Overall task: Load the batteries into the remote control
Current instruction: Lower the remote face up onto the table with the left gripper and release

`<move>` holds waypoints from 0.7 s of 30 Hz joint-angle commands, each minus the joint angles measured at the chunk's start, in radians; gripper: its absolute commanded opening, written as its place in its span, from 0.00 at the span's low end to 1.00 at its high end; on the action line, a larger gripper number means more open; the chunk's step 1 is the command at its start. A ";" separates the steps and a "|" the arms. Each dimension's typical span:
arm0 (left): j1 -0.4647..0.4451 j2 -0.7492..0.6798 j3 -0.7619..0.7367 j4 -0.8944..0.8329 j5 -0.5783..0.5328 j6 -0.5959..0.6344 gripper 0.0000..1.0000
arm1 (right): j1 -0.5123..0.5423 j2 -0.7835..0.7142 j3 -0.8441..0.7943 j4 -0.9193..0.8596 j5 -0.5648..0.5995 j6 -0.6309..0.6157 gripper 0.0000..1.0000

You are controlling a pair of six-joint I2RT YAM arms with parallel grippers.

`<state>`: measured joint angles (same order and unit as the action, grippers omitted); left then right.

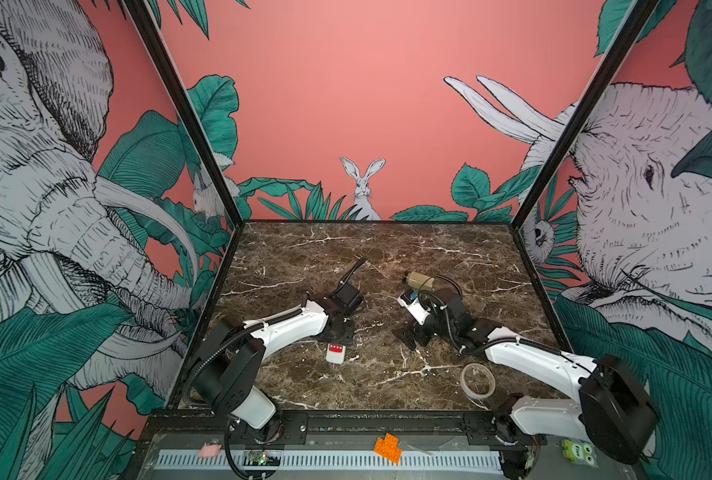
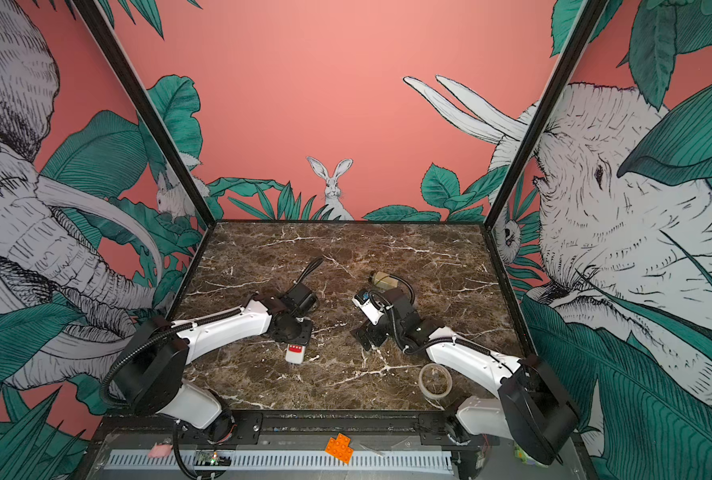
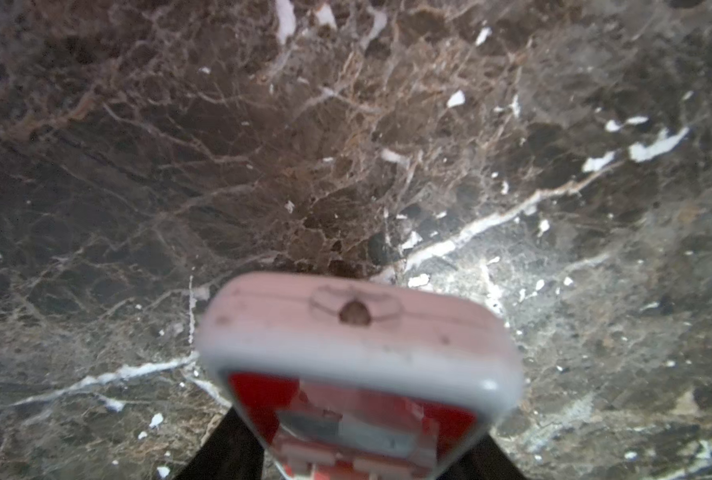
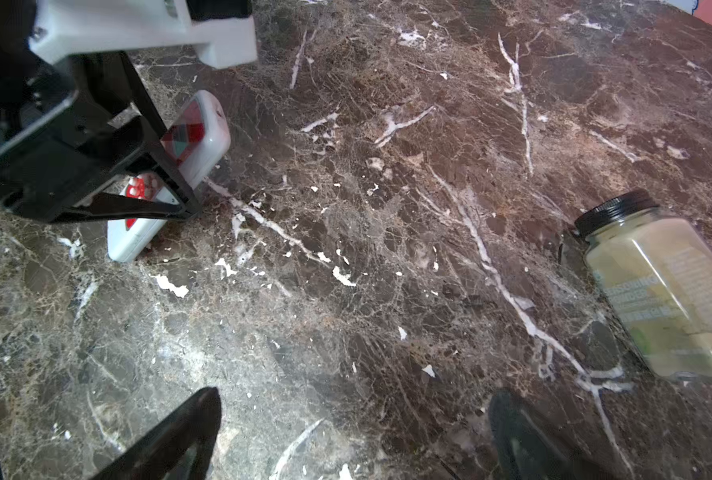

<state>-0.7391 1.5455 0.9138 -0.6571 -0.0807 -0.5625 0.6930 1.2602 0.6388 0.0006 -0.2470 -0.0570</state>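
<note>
One snag: left gripper (image 3: 354, 449) clamps remote control (image 3: 358, 328) red-face-up, so flipping it risks a slip. Right gripper (image 4: 354, 436) gapes empty.

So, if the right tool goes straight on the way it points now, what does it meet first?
Probably the bare table, between the remote and the jar; the right tool seems aimed at neither, though depth is unclear.

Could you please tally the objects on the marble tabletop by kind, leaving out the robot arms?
remote control: 1
powder jar: 1
clear tape roll: 1
batteries: 0 in view
Total: 3
</note>
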 commanded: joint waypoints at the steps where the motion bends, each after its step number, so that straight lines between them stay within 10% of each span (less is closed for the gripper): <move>1: -0.001 0.027 -0.010 0.000 -0.030 -0.020 0.01 | 0.003 -0.002 -0.011 0.041 -0.007 -0.013 0.99; 21: 0.002 0.130 0.002 0.054 -0.046 -0.026 0.03 | 0.003 -0.002 -0.022 0.049 0.001 -0.019 0.99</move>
<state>-0.7391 1.6421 0.9188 -0.6067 -0.1123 -0.5697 0.6930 1.2602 0.6384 0.0181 -0.2466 -0.0608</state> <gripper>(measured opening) 0.559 0.992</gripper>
